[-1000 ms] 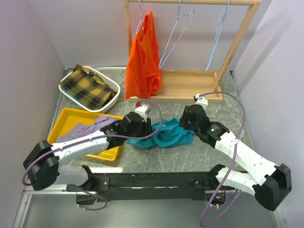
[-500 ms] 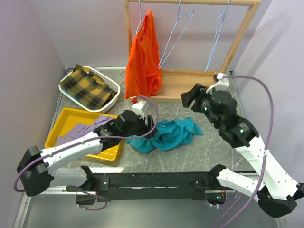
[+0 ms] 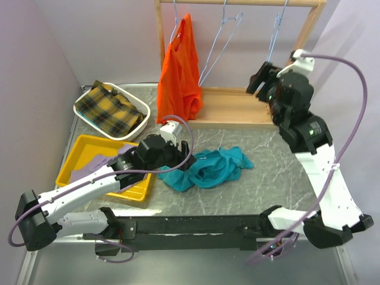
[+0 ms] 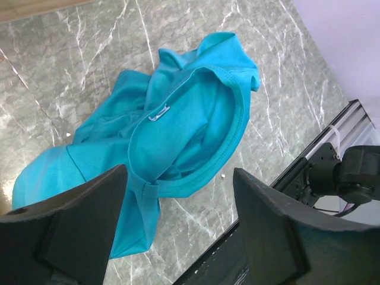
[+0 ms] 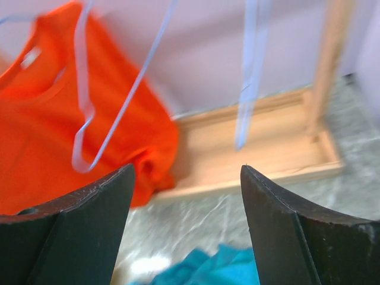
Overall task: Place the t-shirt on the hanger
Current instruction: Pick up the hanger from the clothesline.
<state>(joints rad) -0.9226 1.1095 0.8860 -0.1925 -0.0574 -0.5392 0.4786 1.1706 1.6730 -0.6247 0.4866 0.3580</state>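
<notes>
- Hardly any of the task is done: the t-shirt (image 3: 211, 168) lies crumpled on the table (image 3: 267, 178), in front of the rack (image 3: 231, 110) and touching no hanger.
- In the left wrist view its neck opening faces up, label showing. The sleeves and hem are bunched, so I cannot tell how they lie.
- The left jaws stand wide apart and empty, hovering above the shirt's left side with a gap between.
- The right jaws are also wide apart and empty, raised up by the rack and facing the wires.
- The hanger (image 3: 274, 41) nearest them hangs bare on the rail; another bare one (image 3: 219, 50) hangs beside it.
- Left to do, by my reckoning: take up the shirt, get a hanger inside it, and settle it on both shoulders.
- Room is tight on the right, where the arm stands between the rack's slanted post and the wall.
- The orange garment (image 3: 178, 77) fills the rack's left end.
- The tray (image 3: 80, 154) lies just left of the shirt, under the left arm.
- The table's near edge and its rail are near the shirt; open marble lies to its right.
</notes>
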